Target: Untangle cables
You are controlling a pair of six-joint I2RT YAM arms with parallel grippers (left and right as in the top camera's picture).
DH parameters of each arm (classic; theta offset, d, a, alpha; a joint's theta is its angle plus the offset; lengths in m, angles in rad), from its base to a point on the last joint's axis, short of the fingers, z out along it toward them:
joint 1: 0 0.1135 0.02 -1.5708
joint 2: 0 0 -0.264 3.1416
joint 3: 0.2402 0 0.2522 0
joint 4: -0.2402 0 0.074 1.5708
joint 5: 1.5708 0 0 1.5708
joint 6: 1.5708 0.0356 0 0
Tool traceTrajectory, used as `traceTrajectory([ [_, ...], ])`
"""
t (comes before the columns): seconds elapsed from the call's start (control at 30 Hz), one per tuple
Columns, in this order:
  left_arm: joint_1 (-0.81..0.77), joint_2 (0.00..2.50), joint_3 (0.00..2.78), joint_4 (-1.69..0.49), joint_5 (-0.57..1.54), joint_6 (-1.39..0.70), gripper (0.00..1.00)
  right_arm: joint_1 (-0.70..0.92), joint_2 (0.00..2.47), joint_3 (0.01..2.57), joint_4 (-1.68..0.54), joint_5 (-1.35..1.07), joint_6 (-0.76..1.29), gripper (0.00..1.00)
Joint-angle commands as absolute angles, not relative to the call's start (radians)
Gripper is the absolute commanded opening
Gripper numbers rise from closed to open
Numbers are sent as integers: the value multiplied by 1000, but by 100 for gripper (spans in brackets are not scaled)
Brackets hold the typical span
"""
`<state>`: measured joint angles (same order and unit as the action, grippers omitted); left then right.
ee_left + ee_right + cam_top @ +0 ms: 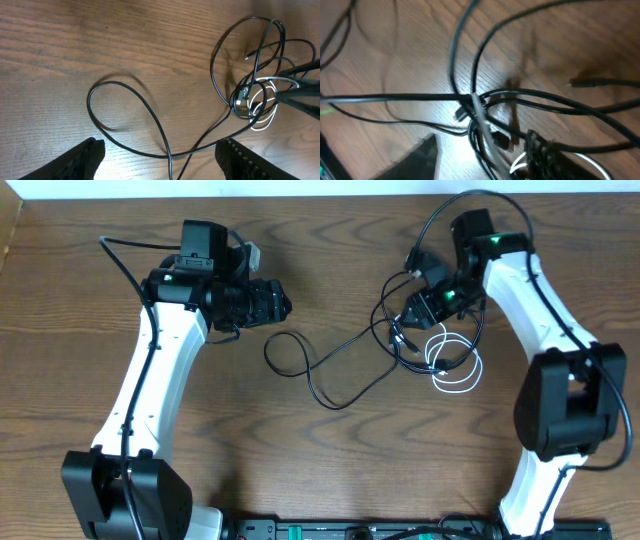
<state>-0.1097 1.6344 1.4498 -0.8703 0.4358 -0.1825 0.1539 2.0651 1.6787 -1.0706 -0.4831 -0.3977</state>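
Left tool (161, 146) released, fingers spread over the black cable (89, 102) loop, well apart from the right tool (482, 137), right tool released, jaws straddling knotted strands, white cable (455, 387) coiled just beside it, on wooden worktop (330, 470)

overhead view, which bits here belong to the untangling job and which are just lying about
Part of the job:
- black cable, one wide loop on the wood, the rest in the knot
- white cable, coiled in that knot under the right arm

Just there:
- arm cords, thicker and fixed to the robot
- table
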Motion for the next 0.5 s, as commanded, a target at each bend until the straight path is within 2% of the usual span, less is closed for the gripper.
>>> traceTrajectory([
  [0.0, -113, 1646, 1474, -862, 434, -177, 77, 152, 2074, 1689, -1073, -472, -420, 26],
  [0.03, -113, 1646, 1474, -859, 434, -177, 76, 152, 2069, 1689, -1073, -482, -420, 4],
  [0.07, -113, 1646, 1474, -855, 434, -177, 76, 152, 2063, 1692, -1081, -500, -419, 1],
  [0.27, -125, 1646, 1474, -836, 434, -188, 76, 148, 1921, 1840, -1192, -713, -427, 1],
  [0.47, -137, 1646, 1474, -830, 434, -188, 76, 147, 1753, 1914, -1174, -703, -350, 1],
])
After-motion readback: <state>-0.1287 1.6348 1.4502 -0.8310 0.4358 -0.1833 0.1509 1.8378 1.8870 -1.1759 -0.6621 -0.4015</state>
